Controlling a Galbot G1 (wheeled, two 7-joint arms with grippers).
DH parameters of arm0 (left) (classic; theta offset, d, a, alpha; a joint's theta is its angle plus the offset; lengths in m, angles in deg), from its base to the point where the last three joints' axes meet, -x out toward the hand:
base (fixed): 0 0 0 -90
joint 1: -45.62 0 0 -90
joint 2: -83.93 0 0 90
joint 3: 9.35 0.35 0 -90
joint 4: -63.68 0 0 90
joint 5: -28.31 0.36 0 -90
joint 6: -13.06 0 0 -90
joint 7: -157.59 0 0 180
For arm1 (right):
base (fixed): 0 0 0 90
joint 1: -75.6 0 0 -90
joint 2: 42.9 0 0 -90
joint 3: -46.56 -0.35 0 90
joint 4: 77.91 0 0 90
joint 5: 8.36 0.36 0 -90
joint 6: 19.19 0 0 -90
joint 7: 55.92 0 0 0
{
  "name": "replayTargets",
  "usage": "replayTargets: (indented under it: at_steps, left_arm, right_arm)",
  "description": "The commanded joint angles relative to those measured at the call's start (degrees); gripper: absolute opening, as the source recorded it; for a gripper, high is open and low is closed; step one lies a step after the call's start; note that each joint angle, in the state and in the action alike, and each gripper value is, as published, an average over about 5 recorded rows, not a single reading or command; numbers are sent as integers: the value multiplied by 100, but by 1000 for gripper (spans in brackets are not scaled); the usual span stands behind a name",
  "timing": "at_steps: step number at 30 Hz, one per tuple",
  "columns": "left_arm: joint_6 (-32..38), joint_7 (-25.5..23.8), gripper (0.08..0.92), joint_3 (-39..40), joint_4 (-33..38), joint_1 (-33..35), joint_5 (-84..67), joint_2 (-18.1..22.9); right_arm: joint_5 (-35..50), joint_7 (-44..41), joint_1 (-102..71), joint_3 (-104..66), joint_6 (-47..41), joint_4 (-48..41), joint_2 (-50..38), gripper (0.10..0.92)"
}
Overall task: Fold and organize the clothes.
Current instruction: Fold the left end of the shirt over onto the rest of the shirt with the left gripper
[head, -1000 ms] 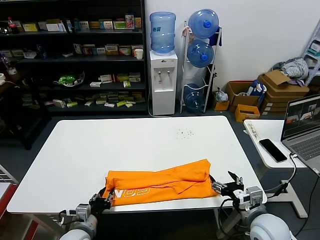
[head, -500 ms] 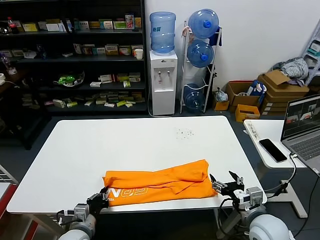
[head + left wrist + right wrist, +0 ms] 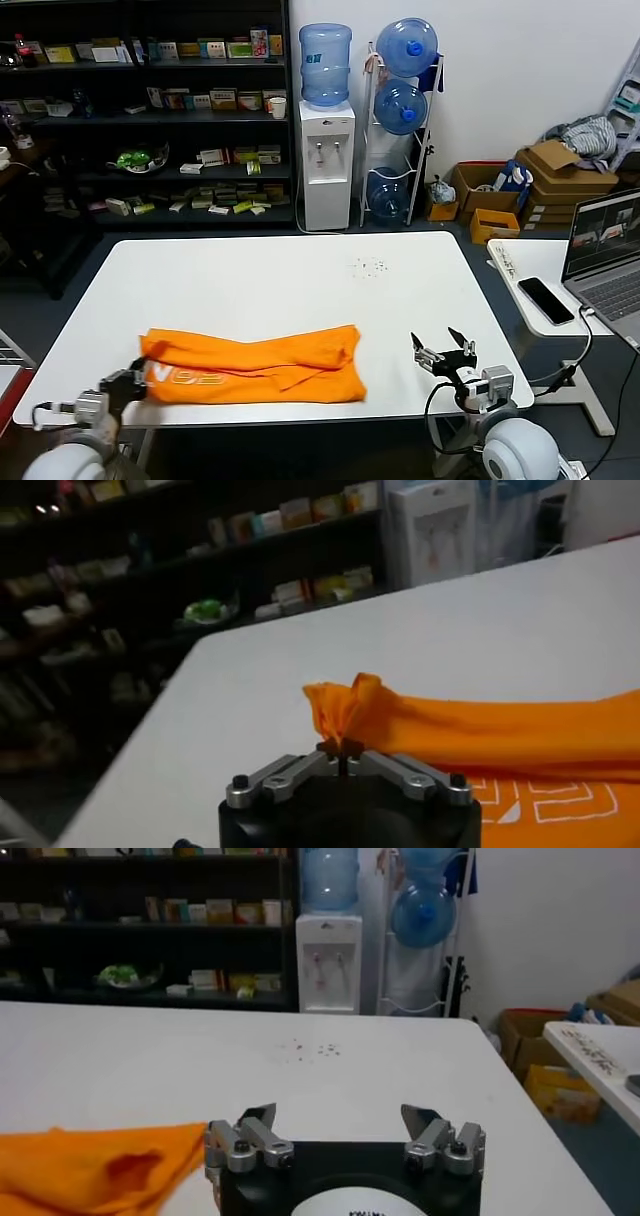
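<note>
The orange T-shirt (image 3: 250, 365) lies folded into a long band near the white table's (image 3: 290, 280) front edge, left of the middle, with white lettering at its left end. My left gripper (image 3: 135, 378) is shut on the shirt's left end, which bunches up above its fingertips in the left wrist view (image 3: 345, 712). My right gripper (image 3: 440, 347) is open and empty, a short way right of the shirt's right end. The shirt's edge shows in the right wrist view (image 3: 95, 1166), off to one side of the open right gripper (image 3: 340, 1116).
A second white table holds a phone (image 3: 545, 299) and a laptop (image 3: 605, 250) on the right. Shelves (image 3: 150, 110), a water dispenser (image 3: 327, 160) and cardboard boxes with a grey cloth heap (image 3: 590, 135) stand behind.
My left gripper has dragged the shirt to the left along the table's front edge. My right gripper has come off the shirt's right end and now stands apart from it.
</note>
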Motion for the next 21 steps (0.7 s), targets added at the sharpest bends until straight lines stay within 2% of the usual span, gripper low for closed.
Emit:
replayTargets:
  at_steps: [1,5,8,10,15,21]
  left_arm:
    - [187,-370,104,-2067,-166,1203,51,-977]
    - [-6,-128,104,-1307,1213,1240,-666,-445]
    - [-251,194,104,-273,2005,838,-1098,74]
    - [-402,361,104,339,2267,519,-1357,364]
    - [-610,656,104,1311,2342,-195,-1756,732]
    - [-640,785,104,1875,1928,-914,-1660,1025]
  right_arm:
    - [-198,-156,182,38,246,-297,248,823]
    - [-242,-141,168,42,245,-331,321,823]
    - [-307,-109,149,64,211,-317,358,823]
    - [-349,-82,129,70,176,-286,364,823]
    - [-412,-17,72,30,92,-215,416,823]
    - [-468,5,15,-17,97,-199,531,823]
